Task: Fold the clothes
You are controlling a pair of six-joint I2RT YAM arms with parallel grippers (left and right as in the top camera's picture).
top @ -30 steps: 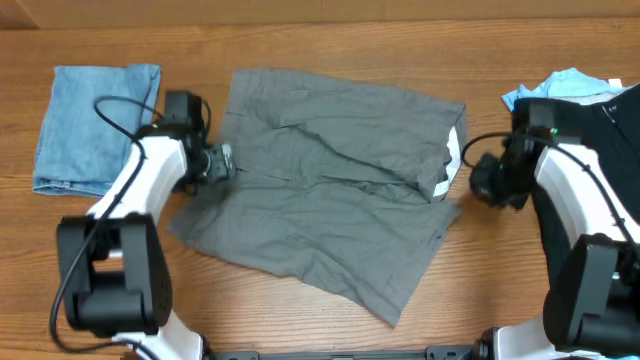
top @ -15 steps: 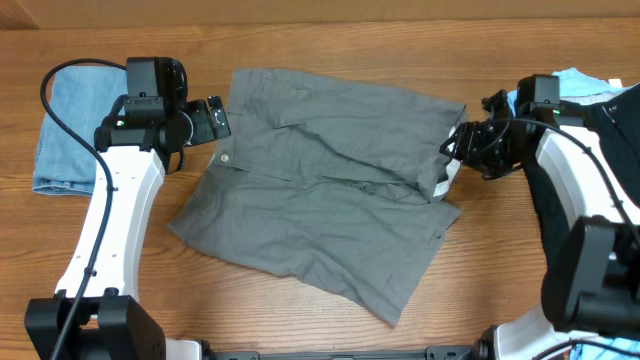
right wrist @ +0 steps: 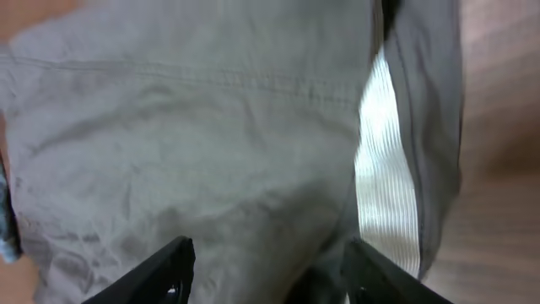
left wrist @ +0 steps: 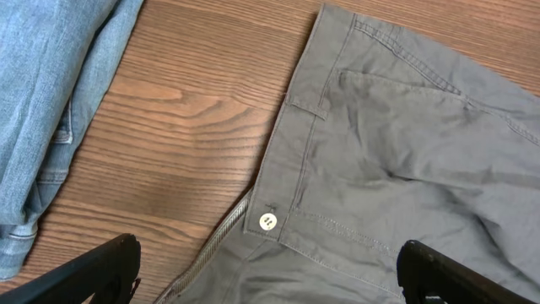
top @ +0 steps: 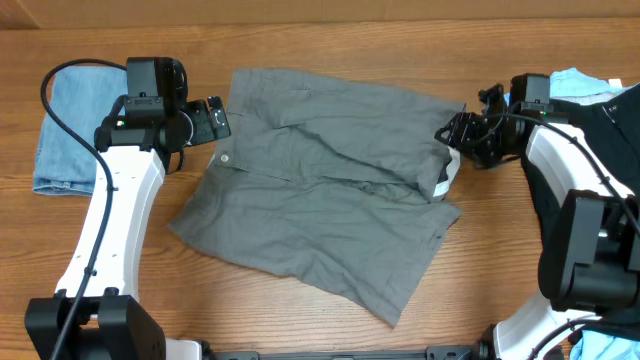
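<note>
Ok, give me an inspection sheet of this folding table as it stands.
Surface: wooden table, no damage seen.
Job's things: grey shorts spread out, wrinkled; black garment and light-blue garment far right.
Clutter: folded denim piece far left.
Grippers: left gripper jaws wide open by the waistband button; right gripper jaws apart over the shorts' right edge.
Cables: black cable loops over the denim.
Surroundings: nothing seen.

Grey shorts [top: 320, 190] spread mid-table [top: 330, 40] (wrinkled); denim [top: 75, 125] far left; black garment [top: 615, 125] and light-blue garment [top: 572, 80] far right; left gripper [top: 222, 120] and right gripper [top: 447, 133] at shorts' side edges.
</note>
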